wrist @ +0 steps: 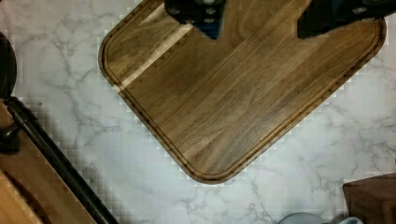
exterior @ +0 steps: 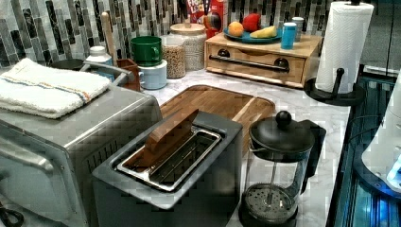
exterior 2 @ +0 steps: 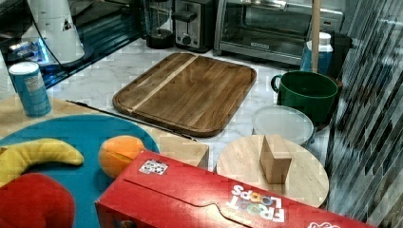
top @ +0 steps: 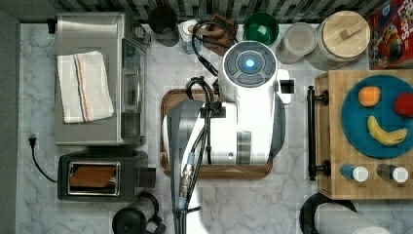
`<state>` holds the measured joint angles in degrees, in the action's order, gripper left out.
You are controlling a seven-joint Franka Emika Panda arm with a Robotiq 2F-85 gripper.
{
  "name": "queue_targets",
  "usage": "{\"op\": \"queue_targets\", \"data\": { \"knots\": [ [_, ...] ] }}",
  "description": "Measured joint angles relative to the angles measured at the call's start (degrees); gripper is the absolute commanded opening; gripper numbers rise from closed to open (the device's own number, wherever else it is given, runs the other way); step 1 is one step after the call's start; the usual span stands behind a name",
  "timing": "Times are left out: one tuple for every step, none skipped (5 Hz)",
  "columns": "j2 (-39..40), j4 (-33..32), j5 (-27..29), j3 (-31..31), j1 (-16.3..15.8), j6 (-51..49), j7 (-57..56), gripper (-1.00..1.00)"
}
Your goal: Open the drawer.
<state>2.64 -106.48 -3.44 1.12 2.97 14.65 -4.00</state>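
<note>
The drawer [exterior: 255, 57] is a light wooden front in a low wooden box, flush with the box, at the left view's upper right. Its long black bar handle [exterior: 250, 63] runs across the front. In the top view the handle [top: 311, 132] lies along the box's left side, right of the white arm [top: 243, 117]. In the wrist view my gripper [wrist: 261, 18] is open above the dark walnut tray [wrist: 233, 98], with nothing between its fingers. The drawer front [wrist: 32, 186] and handle [wrist: 51, 156] lie off to one side, apart from the fingers.
A blue plate [top: 355, 131] with fruit and two shakers sit on the box. A paper towel roll [exterior: 343, 47] stands beside it. Jars, a green mug [exterior: 146, 49] and a cereal box [exterior 2: 214, 199] line the back wall. A toaster oven [top: 92, 78], toaster [top: 95, 175] and French press [exterior: 279, 170] stand opposite.
</note>
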Motion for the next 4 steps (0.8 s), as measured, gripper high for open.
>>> {"op": "queue_targets", "data": {
  "knots": [
    [0.3,0.0,0.0,0.0,0.4,0.4,0.0,1.0],
    [0.5,-0.3,-0.7,-0.3,0.8,-0.5,0.0,1.0],
    [0.7,-0.8,-0.7,-0.5,1.5,0.4,-0.1,1.0],
    [0.4,-3.7,-0.7,-1.2,1.6,9.2,-3.3,1.0]
  ]
}}
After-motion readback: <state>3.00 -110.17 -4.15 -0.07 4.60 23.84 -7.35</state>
